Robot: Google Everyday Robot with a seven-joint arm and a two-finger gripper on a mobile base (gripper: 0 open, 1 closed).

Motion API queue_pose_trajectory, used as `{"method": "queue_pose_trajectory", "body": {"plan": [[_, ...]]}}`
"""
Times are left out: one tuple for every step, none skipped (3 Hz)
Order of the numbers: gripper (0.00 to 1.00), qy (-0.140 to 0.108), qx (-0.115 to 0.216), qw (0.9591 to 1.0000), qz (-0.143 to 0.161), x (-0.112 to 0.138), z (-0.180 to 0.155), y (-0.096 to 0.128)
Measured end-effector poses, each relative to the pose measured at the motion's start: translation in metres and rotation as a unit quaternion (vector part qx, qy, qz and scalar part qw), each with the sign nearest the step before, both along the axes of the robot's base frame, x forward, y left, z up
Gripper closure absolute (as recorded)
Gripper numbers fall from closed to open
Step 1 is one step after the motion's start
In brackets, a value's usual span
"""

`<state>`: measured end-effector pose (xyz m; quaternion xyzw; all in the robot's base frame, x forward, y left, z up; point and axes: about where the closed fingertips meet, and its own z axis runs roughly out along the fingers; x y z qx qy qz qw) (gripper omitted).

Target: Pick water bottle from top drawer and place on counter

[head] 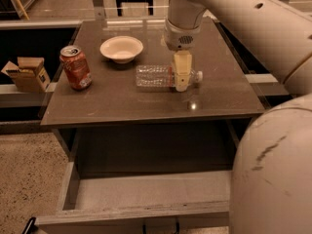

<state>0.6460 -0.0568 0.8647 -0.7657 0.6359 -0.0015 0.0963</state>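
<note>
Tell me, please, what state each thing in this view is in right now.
water bottle, lying on its side on the counter.
gripper, lowered over the bottle's cap end.
top drawer, pulled open.
soda can, upright on the counter.
bowl, upright on the counter.
cardboard box, flaps open, beside the counter.

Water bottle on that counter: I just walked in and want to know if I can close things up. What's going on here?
The robot arm's gripper is down over the water bottle, near its cap end. The bottle lies on its side on the counter, so it is out of the top drawer, which stands pulled open below. A red soda can and a white bowl sit on the counter too, apart from the gripper.
</note>
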Motion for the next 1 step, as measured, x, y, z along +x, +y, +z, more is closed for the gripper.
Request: {"method": "queue_pose_trajectory", "body": {"plan": [[0.0,0.0,0.0,1.0,0.0,0.0,0.0,0.0]]}}
